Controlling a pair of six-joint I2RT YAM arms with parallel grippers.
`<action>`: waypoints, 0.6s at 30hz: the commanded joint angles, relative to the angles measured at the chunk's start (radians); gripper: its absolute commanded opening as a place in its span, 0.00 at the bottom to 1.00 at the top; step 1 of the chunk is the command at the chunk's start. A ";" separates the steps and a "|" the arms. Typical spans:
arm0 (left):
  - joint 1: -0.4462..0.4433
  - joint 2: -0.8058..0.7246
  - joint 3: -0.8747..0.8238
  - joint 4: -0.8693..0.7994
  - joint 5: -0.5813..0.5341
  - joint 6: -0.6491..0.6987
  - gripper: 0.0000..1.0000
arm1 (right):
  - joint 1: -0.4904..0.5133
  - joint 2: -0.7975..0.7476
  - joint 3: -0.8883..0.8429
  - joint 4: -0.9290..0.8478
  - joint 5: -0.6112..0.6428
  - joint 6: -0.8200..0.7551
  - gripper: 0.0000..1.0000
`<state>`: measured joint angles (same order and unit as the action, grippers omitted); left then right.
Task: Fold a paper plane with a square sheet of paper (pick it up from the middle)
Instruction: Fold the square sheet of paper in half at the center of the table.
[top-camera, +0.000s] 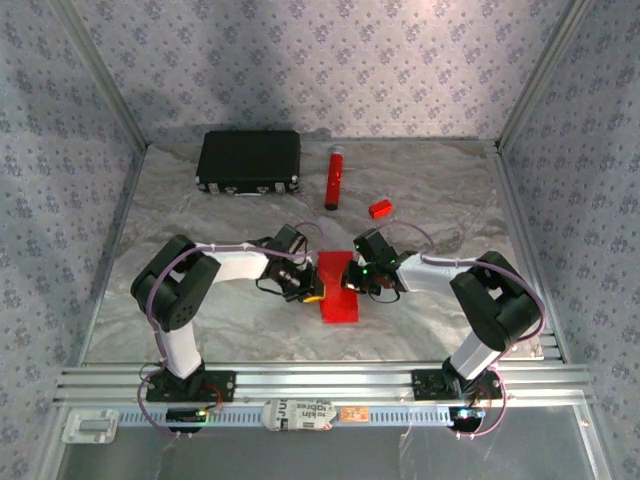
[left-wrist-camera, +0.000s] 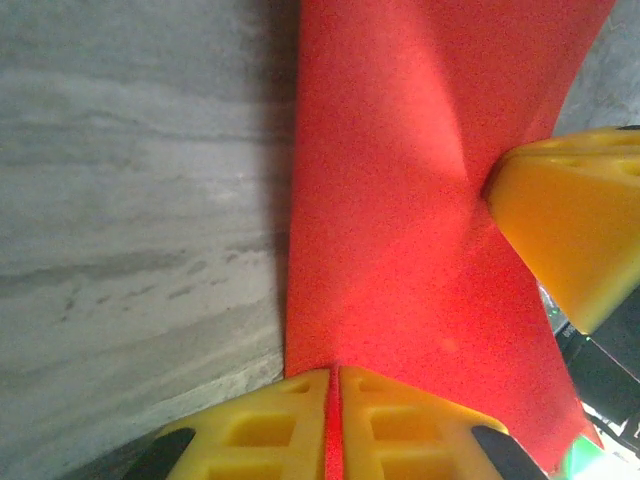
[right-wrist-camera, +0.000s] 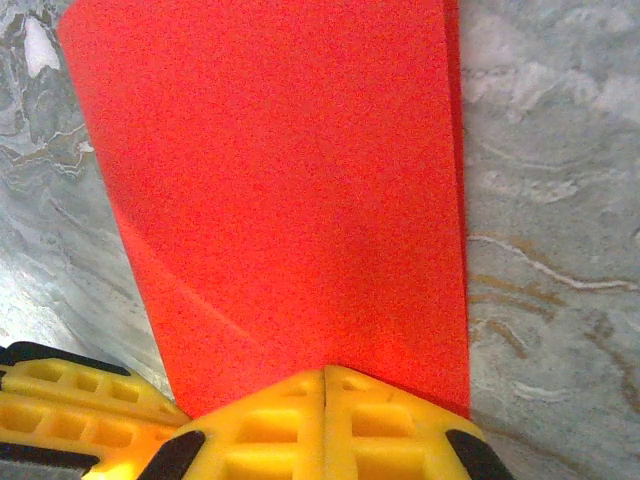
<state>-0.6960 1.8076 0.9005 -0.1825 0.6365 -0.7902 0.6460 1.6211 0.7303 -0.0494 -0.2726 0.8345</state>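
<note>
The square sheet of paper (top-camera: 338, 302) is bright red and lies folded into a narrow strip at the table's middle, between both grippers. My left gripper (top-camera: 308, 290) is at its left edge. In the left wrist view that gripper (left-wrist-camera: 335, 385) is slightly open at the paper (left-wrist-camera: 400, 200), with a red sliver in the seam. My right gripper (top-camera: 352, 278) is at the strip's right edge. In the right wrist view it (right-wrist-camera: 325, 375) is shut, tips against the paper (right-wrist-camera: 300, 200), no red in the seam. A diagonal crease crosses the sheet. No pointed paper plane shape is in view.
A black case (top-camera: 249, 161) sits at the back left. A red tube (top-camera: 333, 178) lies beside it, with a tiny red block (top-camera: 379, 208) to its right. Patterned walls close in three sides, and an aluminium rail (top-camera: 320, 380) runs along the near edge.
</note>
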 joint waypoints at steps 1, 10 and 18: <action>-0.005 -0.029 0.006 -0.063 -0.036 0.022 0.12 | 0.010 0.013 -0.042 -0.106 0.053 0.020 0.00; -0.023 -0.094 0.025 -0.027 0.028 -0.055 0.13 | 0.013 0.006 -0.048 -0.106 0.059 0.020 0.00; -0.039 -0.062 -0.016 0.048 0.045 -0.094 0.13 | 0.014 0.001 -0.062 -0.097 0.061 0.026 0.00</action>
<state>-0.7280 1.7416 0.8997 -0.1703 0.6556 -0.8627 0.6537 1.6077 0.7151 -0.0433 -0.2577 0.8490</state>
